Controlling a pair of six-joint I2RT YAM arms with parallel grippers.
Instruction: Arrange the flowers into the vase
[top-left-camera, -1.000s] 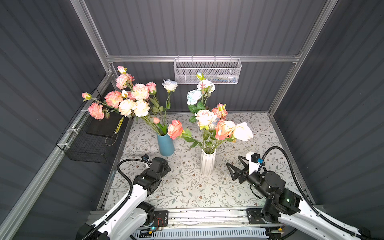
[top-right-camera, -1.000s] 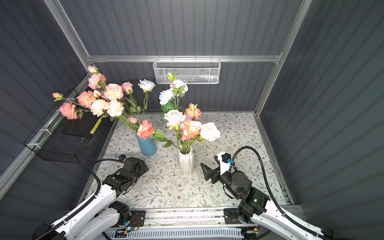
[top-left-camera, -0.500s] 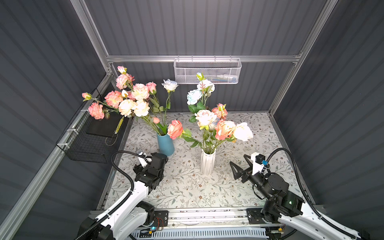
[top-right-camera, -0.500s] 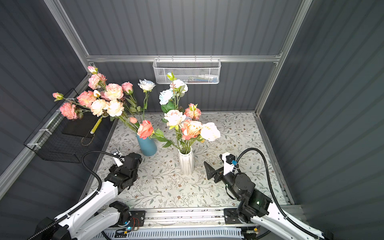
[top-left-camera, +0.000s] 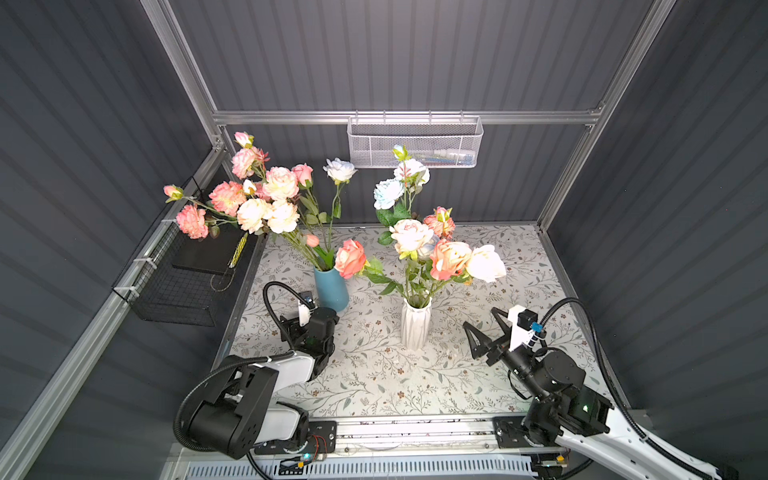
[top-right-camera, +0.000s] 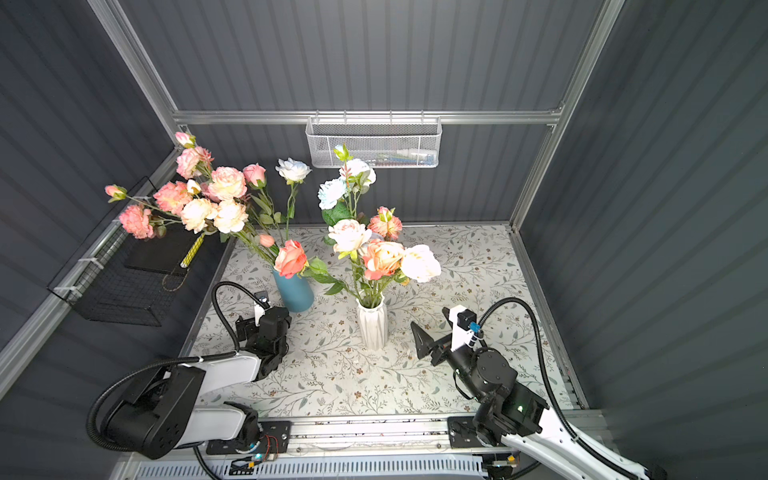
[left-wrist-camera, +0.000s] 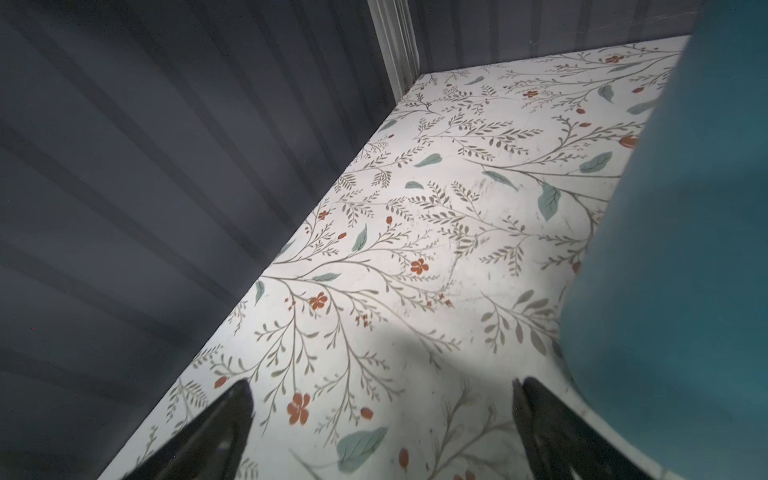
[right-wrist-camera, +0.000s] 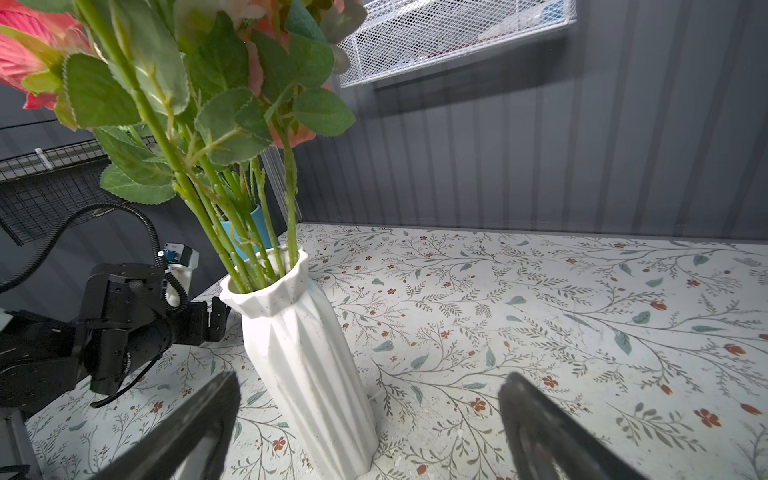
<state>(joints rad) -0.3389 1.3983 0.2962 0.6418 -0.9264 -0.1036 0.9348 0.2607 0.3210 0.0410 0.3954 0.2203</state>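
Note:
A white ribbed vase (top-left-camera: 415, 328) (top-right-camera: 373, 328) (right-wrist-camera: 299, 353) stands mid-table holding several flowers (top-left-camera: 449, 257) (top-right-camera: 382, 257) (right-wrist-camera: 232, 137) with peach, cream and pale-blue blooms. To its left, a blue vase (top-left-camera: 331, 289) (top-right-camera: 294, 293) (left-wrist-camera: 685, 249) holds more pink and cream flowers (top-left-camera: 266, 203) (top-right-camera: 212, 199). My right gripper (top-left-camera: 481, 319) (top-right-camera: 429, 319) (right-wrist-camera: 368, 384) is open and empty, just right of the white vase and facing it. My left gripper (left-wrist-camera: 382, 399) is open and empty over the cloth, with one finger beside the blue vase's base.
A white mesh basket (top-left-camera: 415, 141) hangs on the back wall. A black wire basket (top-left-camera: 178, 286) hangs on the left wall. The left arm's bulky links (top-left-camera: 232, 411) rise high at the front left. Corrugated walls enclose the floral tablecloth (top-left-camera: 519, 270).
The left arm has folded up, its elbow now high at the front left, with the wrist staying near the blue vase. The right gripper has drifted slightly right, away from the white vase.

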